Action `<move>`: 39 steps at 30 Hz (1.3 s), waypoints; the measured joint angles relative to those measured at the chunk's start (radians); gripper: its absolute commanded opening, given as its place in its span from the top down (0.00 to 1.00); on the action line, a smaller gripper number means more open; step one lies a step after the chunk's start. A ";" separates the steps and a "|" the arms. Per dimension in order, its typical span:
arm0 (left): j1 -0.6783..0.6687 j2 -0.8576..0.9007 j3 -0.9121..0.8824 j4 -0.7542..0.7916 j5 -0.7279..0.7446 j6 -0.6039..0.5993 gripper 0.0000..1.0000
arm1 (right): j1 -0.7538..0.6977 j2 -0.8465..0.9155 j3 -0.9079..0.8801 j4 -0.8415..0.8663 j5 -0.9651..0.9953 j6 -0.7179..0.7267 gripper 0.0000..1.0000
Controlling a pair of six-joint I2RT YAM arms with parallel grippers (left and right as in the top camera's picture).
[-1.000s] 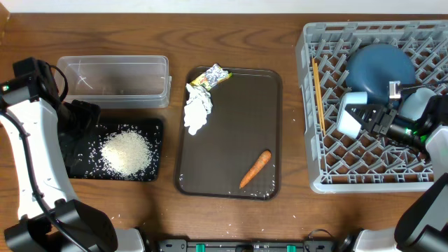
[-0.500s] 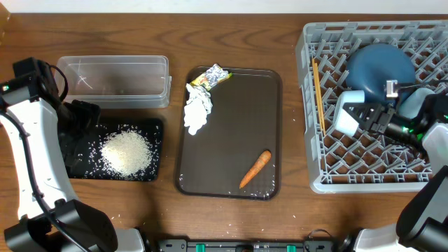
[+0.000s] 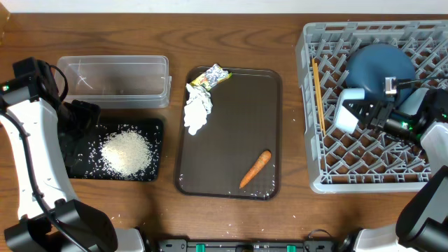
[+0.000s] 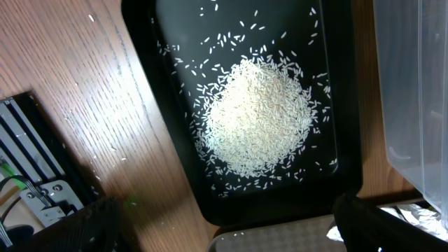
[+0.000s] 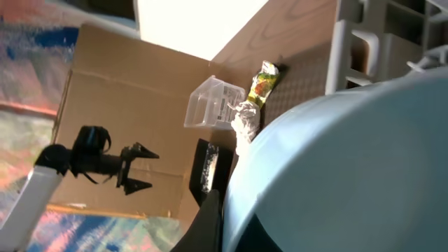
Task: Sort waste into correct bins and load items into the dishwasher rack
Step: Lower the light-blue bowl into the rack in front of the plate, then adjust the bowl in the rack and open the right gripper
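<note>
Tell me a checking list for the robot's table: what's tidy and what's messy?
Surface: wooden table.
Job's things: rice heaped in black tray; clear tub looks empty; carrot, tissue, wrapper on brown tray; bowl, chopsticks in rack.
Clutter: stray grains on the wood.
Grippers: left gripper open, empty, over black tray; right gripper shut on light blue cup over rack.
Cables: black cable on left arm.
Surroundings: cardboard sheet beyond the table.

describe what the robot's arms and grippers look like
Left arm and right arm: white rounded links, black joints. Left gripper is black with two pointed fingers. Right gripper is black, a green light glowing behind it.
</note>
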 measured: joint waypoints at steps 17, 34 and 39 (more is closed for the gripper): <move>0.000 0.000 0.000 0.000 0.000 0.000 0.01 | -0.039 -0.182 0.024 -0.185 0.383 0.204 0.07; 0.000 0.000 0.000 0.000 0.000 0.000 0.01 | -0.039 -0.571 0.153 -0.369 0.768 0.343 0.14; 0.000 0.000 0.000 0.000 0.000 0.000 0.01 | -0.024 -0.614 0.153 -0.385 0.784 0.366 0.22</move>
